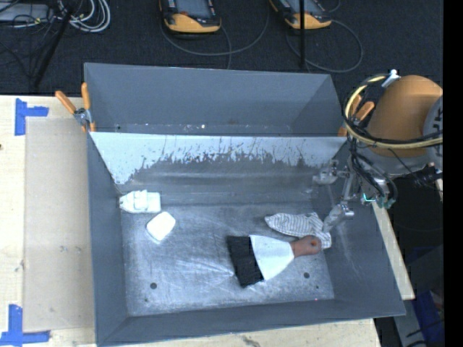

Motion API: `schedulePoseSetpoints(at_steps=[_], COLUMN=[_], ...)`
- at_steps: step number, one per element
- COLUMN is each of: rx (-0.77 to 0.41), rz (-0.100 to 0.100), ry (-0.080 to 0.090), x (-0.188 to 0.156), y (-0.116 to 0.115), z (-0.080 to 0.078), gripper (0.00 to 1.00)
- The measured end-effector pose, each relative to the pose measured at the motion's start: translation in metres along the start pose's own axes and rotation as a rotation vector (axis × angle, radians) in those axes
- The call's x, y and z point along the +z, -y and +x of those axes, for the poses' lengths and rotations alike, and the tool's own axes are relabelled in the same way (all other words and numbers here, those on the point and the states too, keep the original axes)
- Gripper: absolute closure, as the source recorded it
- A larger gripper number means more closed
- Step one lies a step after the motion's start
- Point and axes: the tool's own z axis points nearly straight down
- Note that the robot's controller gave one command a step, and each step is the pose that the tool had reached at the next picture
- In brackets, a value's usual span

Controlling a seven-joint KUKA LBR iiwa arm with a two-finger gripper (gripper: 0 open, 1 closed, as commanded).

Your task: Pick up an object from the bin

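We've got the grey metal bin (217, 132) laid out under us, mostly bare floor with four things on it. The biggest is the brush (264, 257), lying flat right of centre. It has black bristles at its left end, a broad white body and a reddish-brown handle pointing right.

Touching that handle from above is a crumpled patterned cloth (295, 225). Well apart, over on the left, sit a white block (160, 226) and a larger white object (139, 202) just behind it.

The gripper (338, 195) hangs by the right wall, just beside the cloth's right end and near the brush handle. We can't tell from here whether it's wide or narrow, and we see nothing held in it.

If the cloth is the pick, we'd judge it light, soft and floppy. It should bunch up and forgive a sloppy grasp, so pinch down on a raised fold.

The brush looks stiff and heavier at the bristle end, so it may swing. We'd take it across the narrow handle, though that lies flat on the floor and may be slippery.
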Motion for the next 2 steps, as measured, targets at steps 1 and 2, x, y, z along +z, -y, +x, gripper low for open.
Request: schedulePoseSetpoints(at_steps=[1,2], rx=[-0.004,-0.042], rz=[0.001,0.001], ry=[0.007,0.006], x=[-0.005,0.001], y=[-0.001,-0.008], z=[-0.002,0.013], gripper=[0.00,0.00])
